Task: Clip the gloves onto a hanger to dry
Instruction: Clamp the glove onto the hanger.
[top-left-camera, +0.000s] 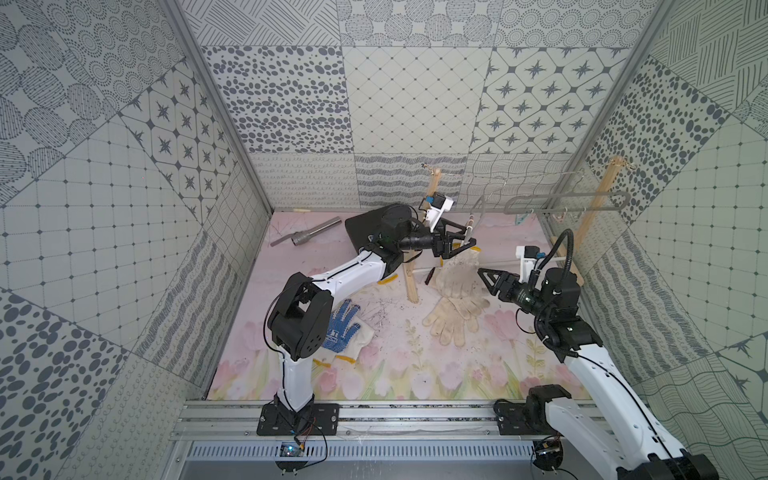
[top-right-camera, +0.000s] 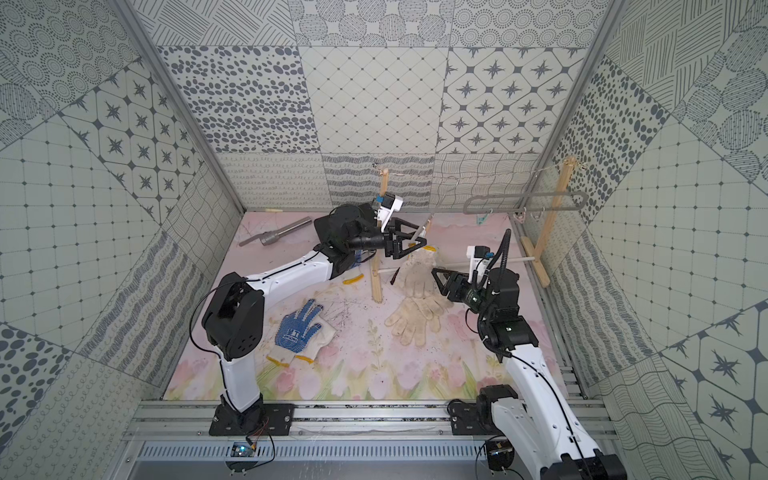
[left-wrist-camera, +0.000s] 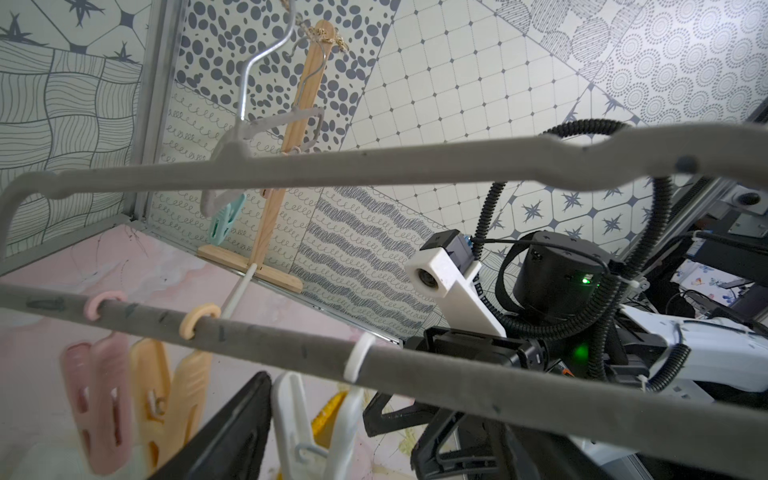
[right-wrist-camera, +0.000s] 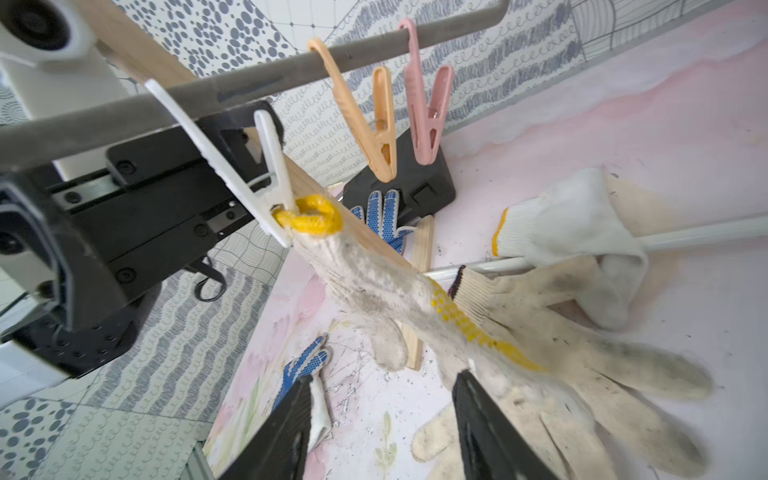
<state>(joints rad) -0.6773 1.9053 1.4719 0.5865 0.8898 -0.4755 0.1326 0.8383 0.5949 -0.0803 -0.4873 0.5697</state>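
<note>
Top views: pink floral mat strewn with gloves, patterned grey walls around; both jaws open

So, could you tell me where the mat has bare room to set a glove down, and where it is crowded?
Bare: the near strip of mat between the blue-dotted glove, the cream gloves and the rail; also the patch between the metal pipe and the left arm. Crowded: the middle, round the wooden foot and the pegged glove.

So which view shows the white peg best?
Right wrist view: the white peg pinches the yellow cuff, close and sharp. Left wrist view cuts off its tip; in both top views it is tiny.
</note>
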